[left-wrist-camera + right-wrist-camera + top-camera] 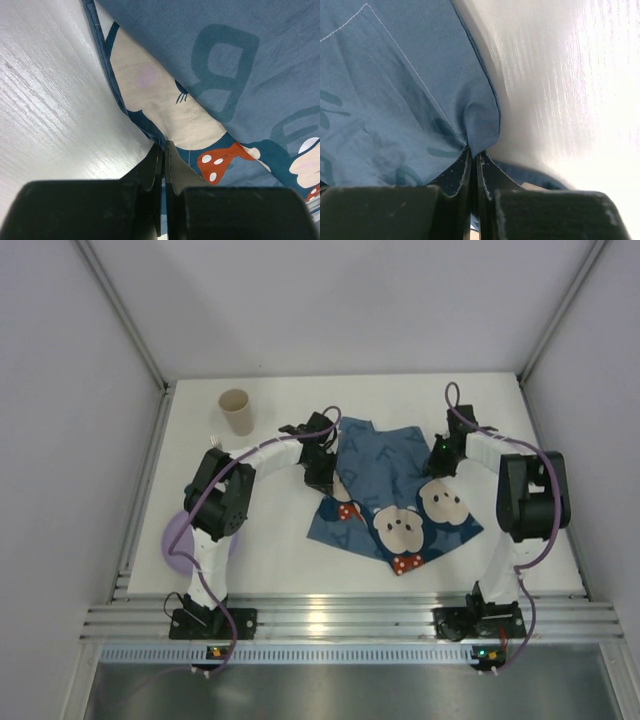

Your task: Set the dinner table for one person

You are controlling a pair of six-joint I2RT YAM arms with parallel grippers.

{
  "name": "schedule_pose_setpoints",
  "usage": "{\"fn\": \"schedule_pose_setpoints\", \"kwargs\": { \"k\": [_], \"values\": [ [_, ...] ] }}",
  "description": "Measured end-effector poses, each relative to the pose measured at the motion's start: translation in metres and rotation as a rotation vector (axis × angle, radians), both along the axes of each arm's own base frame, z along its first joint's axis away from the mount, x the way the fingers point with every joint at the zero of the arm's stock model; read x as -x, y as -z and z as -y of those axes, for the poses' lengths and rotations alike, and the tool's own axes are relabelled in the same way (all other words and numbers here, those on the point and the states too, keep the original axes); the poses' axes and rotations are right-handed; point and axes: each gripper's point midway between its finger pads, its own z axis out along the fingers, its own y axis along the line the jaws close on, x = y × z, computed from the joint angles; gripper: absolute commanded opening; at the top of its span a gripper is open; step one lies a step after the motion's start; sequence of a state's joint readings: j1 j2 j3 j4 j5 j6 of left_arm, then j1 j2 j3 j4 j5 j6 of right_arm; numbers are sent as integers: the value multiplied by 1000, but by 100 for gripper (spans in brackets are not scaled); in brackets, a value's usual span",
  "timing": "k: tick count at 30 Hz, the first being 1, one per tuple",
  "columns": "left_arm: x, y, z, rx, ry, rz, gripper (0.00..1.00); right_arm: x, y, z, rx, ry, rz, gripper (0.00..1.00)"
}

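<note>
The dinner table [275,552] is a plain white top. On it lies a rumpled blue placemat [392,492] printed with cartoon mice. My left gripper [322,478] is at the mat's left edge. In the left wrist view this gripper [163,146] is shut on the placemat [240,60], pinching its hem beside a red spotted bow. My right gripper [438,466] is at the mat's right edge. The right wrist view has it [473,152] shut on a fold of the placemat [380,90], with white table [560,75] to the right.
A beige paper cup [236,411] stands upright at the back left. A purple plate [174,540] lies partly under the left arm at the left edge. A silver rail [340,620] runs along the near edge, and grey walls close in the other three sides.
</note>
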State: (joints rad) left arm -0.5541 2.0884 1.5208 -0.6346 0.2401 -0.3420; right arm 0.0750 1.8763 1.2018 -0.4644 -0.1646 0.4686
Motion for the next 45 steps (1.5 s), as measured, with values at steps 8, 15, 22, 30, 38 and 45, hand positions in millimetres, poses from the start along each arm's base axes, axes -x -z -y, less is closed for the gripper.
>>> {"fn": "schedule_pose_setpoints", "kwargs": {
  "k": [8,15,22,30,38,45],
  "values": [
    [-7,0,-27,-39,-82,12,0,13,0,46,70,69,-59,0],
    [7,-8,-122,-192,-323,11,0,24,-3,122,136,252,-102,0],
    [29,-37,-152,-224,-459,72,0,24,-4,110,100,225,-105,0],
    [59,-24,-166,-280,-536,10,0,22,-6,85,57,167,-101,16],
    [66,-32,-182,-339,-583,34,32,25,-10,54,67,91,-98,85],
    [60,-53,-186,-357,-631,60,72,33,-40,54,89,99,-59,86]
  ]
}}
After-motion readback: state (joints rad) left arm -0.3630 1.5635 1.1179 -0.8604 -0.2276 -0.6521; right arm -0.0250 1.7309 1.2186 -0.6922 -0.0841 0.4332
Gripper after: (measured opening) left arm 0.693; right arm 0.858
